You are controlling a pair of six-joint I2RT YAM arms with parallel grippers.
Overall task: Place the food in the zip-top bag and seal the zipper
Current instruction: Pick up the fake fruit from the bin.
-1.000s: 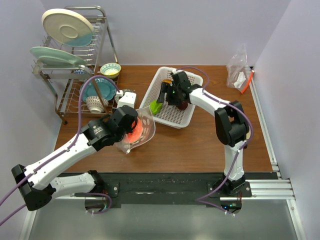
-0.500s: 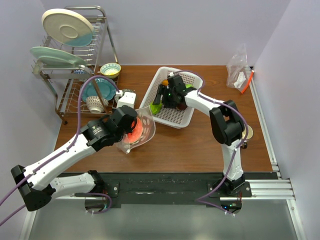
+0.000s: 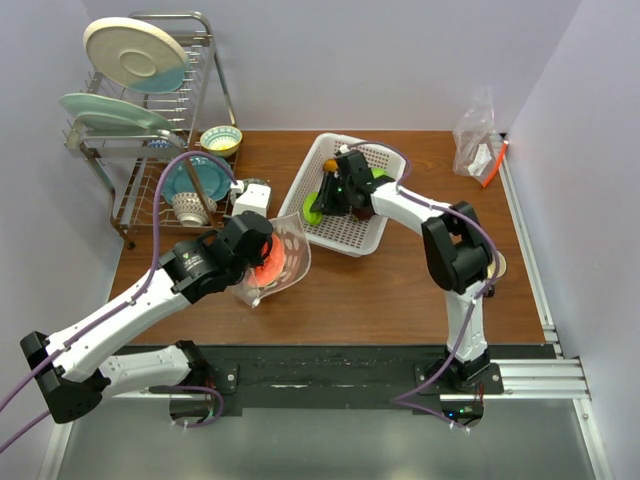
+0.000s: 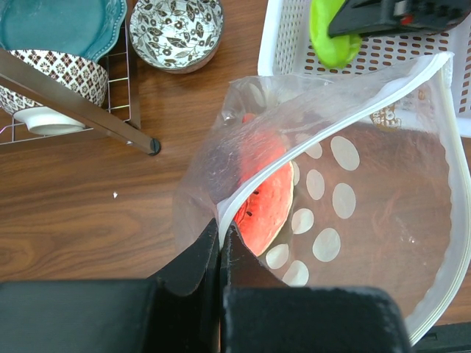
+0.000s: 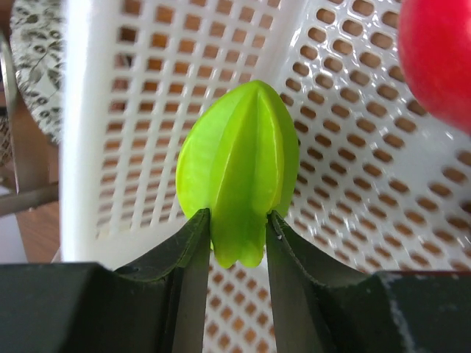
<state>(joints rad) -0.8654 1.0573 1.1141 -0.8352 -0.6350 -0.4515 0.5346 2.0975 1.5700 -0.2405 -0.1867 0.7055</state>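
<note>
The right gripper (image 5: 237, 218) is squeezing a green ridged fruit (image 5: 239, 165) between its two fingers, inside the white basket (image 5: 85, 147), close to the basket wall on the bag's side (a red apple (image 5: 441, 51) is sitting in the basket too). The left gripper (image 4: 221, 237) is pinching the zip-top bag (image 4: 383, 220) tight at its zipper (image 4: 324, 118), holding it open just beside the basket, with a red melon slice (image 4: 268, 202) lying inside.

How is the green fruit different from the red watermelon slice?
The green fruit is plump with ridges. The watermelon slice is a red half-round with dark seeds. The green fruit is in the white basket, pinched between the fingers of the right gripper. The watermelon slice is already inside the zip-top bag, whose edge the left gripper pinches. Both are toy foods.
</note>
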